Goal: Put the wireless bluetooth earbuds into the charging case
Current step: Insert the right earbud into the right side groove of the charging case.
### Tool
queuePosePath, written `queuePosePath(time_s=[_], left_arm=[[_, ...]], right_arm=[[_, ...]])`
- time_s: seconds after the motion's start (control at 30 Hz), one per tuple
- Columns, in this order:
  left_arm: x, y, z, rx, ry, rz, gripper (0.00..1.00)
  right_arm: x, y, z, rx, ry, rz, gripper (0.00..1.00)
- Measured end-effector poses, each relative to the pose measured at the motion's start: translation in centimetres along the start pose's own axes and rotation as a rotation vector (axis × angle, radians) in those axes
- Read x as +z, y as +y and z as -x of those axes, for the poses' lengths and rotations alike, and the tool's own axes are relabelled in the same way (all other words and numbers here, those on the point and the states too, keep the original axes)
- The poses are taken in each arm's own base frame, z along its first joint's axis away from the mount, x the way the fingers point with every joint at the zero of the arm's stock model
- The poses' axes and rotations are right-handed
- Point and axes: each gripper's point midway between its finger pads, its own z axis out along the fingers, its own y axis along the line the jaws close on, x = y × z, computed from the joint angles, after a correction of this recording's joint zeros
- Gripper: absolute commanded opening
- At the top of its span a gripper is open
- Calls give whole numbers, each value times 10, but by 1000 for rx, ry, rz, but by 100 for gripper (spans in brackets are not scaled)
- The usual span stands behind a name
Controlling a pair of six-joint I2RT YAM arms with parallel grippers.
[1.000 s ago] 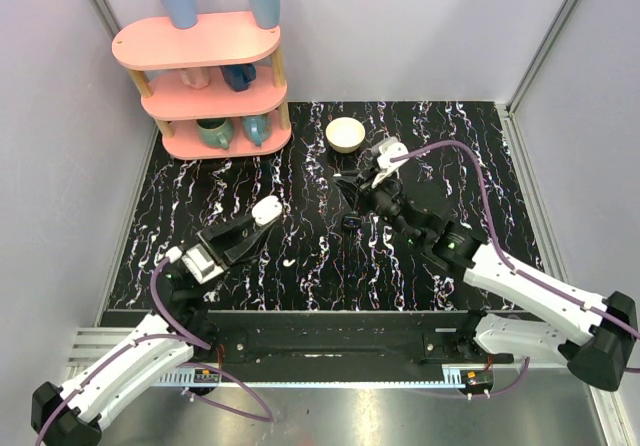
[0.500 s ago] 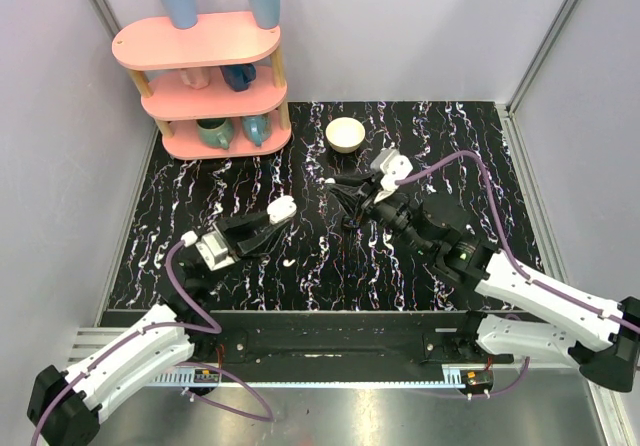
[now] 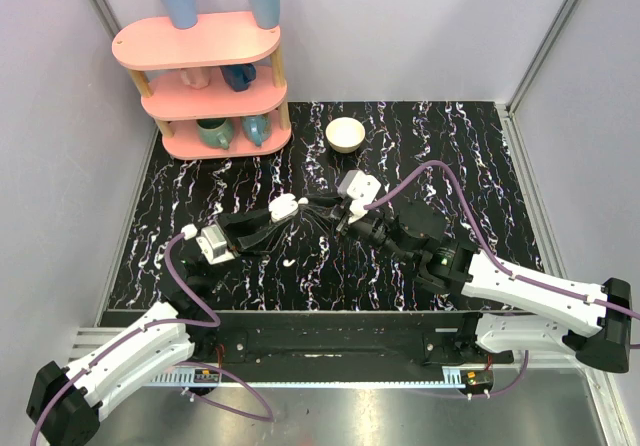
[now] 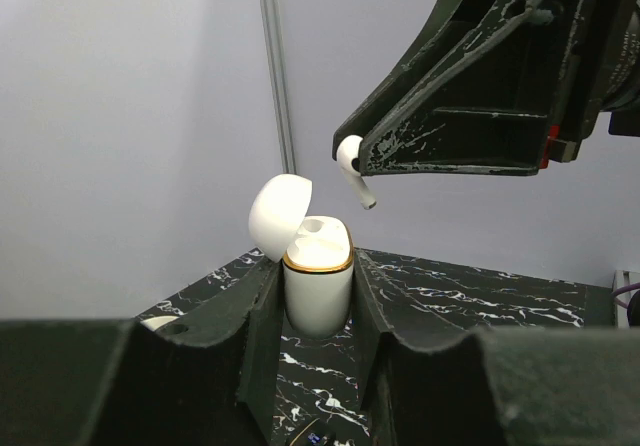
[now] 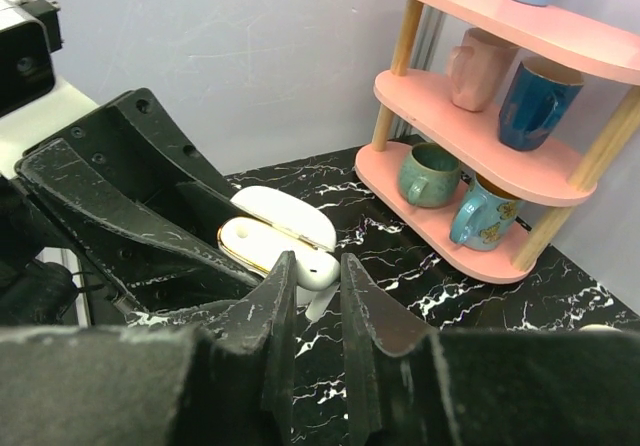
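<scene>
My left gripper (image 3: 283, 212) is shut on the charging case (image 4: 318, 286), a white rounded box with a gold rim. It holds the case upright above the table with the lid (image 4: 280, 216) swung open. My right gripper (image 3: 328, 209) is shut on one white earbud (image 4: 350, 171), held just above and to the right of the case's open top, apart from it. In the right wrist view the earbud (image 5: 320, 271) sits between my fingertips, with the case (image 5: 262, 242) right behind them. The second earbud is not clearly in view.
A pink three-tier shelf (image 3: 205, 66) with mugs and two blue cups stands at the back left. A round white bowl (image 3: 346, 133) sits at the back centre. A small white speck (image 3: 288, 263) lies on the marble below the left gripper.
The left gripper carried the case to the right, toward the middle. The right gripper came left and nearer with the earbud. The two now meet tip to tip.
</scene>
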Motion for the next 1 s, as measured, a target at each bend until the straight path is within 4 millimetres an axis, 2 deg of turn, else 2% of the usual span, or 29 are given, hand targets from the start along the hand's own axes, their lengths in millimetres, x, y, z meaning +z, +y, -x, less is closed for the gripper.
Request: queuePosePath(time_s=[0.53,1.0], left_arm=[[3,4,4,-50,-6,31,0],[4,4,3,-87,-1,37,0]], right_arm=[[9,3,17,-38,-75,3,9],[21,6,10,-47,-85,4,9]])
